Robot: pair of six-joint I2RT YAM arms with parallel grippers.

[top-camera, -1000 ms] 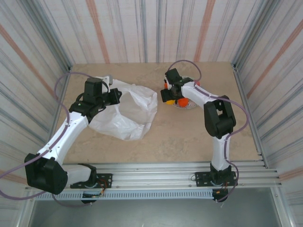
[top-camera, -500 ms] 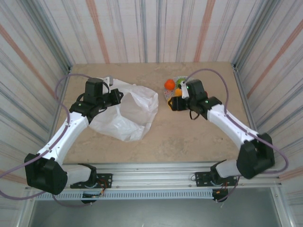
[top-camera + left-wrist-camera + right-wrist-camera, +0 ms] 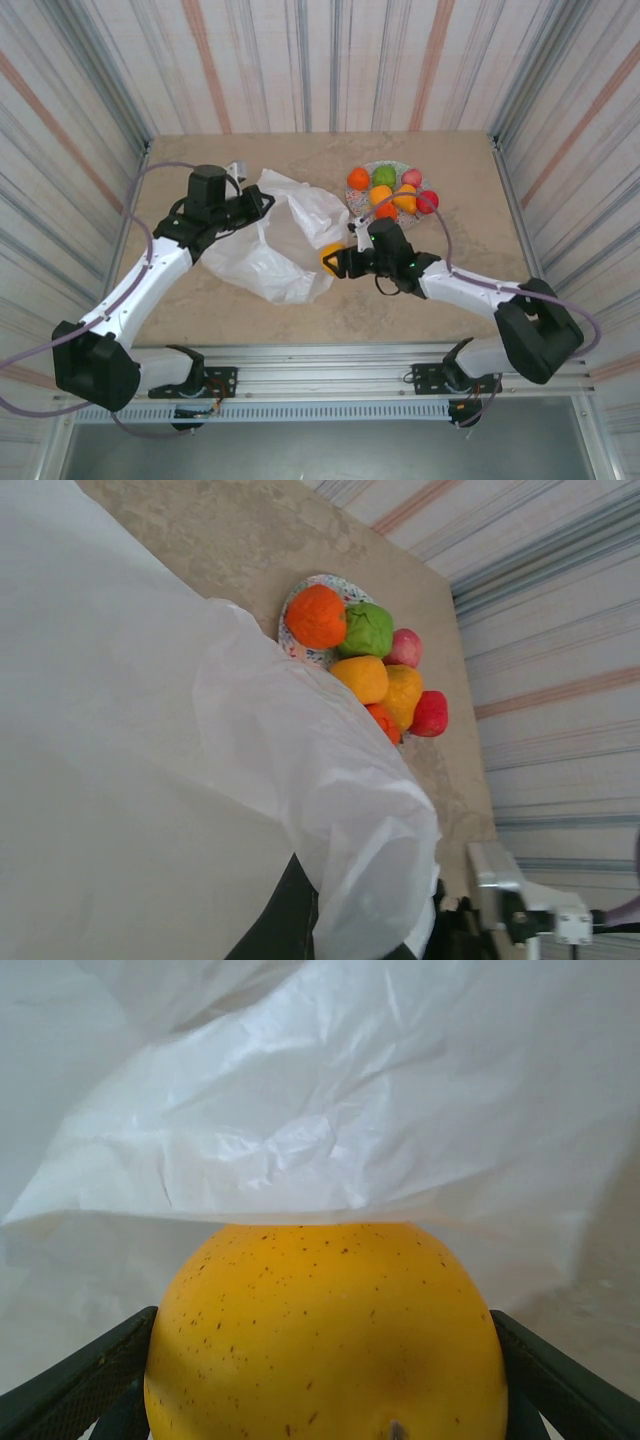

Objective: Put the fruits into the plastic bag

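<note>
The right gripper [image 3: 334, 262] is clamped on a round speckled yellow fruit [image 3: 325, 1335], with its fingers [image 3: 70, 1385] pressed against opposite sides. The fruit is held at the near rim of the large thin white translucent plastic bag [image 3: 265, 245], which lies on the beige table [image 3: 400, 300]. The left gripper [image 3: 252, 205] pinches the bag's far edge, keeping the film raised. The other glossy fruits [image 3: 362, 678] (orange, green, pink, red, yellow-orange) sit piled on the round speckled plate [image 3: 322, 579], just beside the bag.
</note>
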